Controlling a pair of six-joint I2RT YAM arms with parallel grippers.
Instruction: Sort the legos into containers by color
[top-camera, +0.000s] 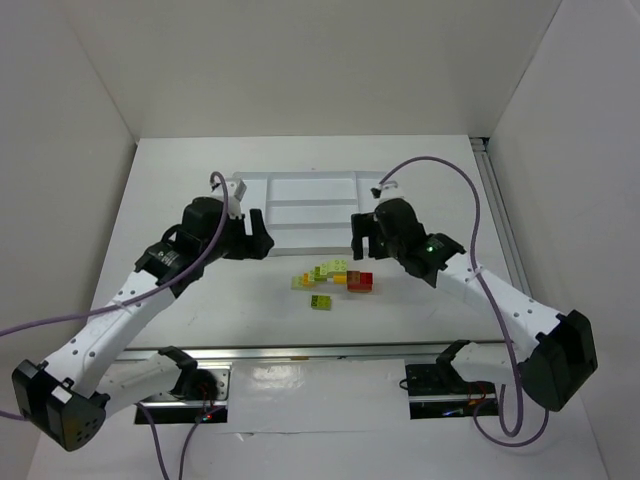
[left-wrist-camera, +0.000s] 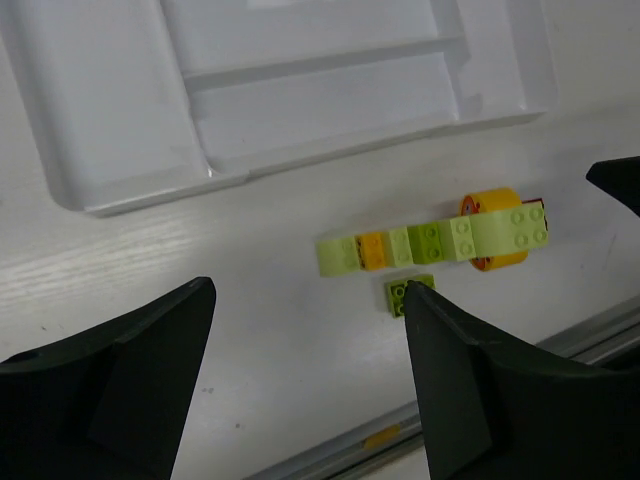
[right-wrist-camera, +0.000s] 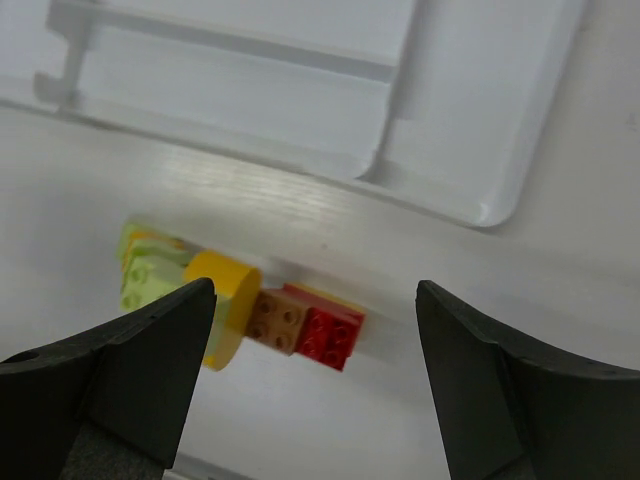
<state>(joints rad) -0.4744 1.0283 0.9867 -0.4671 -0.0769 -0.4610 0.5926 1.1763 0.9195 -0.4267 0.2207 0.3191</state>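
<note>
Both pincers are held with jaws spread and nothing is gripped: the left pincer (top-camera: 257, 240) and the right pincer (top-camera: 365, 240) are poised above the table on either side of the legos (top-camera: 335, 277), just short of the near edge of the tray (top-camera: 300, 246). No sorting is shown as completed. Every tray compartment that can be seen in the three views is bare, and no brick is found inside or on a ridge. All the bricks are gathered in one loose cluster on the table, near the tray but apart from it. Within the cluster, a red brick (right-wrist-camera: 330, 335) is set against a brownish brick (right-wrist-camera: 277, 320), which is touched by a yellow round piece (right-wrist-camera: 225, 280); lime pieces are lined up beyond it. One lime brick (left-wrist-camera: 410, 293) is placed alone, just beside the row on the side toward the arms. The whole task is therefore judged to remain: each colour is yet to be lifted and assigned a compartment. The work surface is a flat white table (top-camera: 190, 190) with a faint grain, bounded at its near side by a metal rail (top-camera: 320, 352). The cell is enclosed by plain white walls (top-camera: 300, 70), and purple cables (top-camera: 478, 200) are routed along both arms.
</note>
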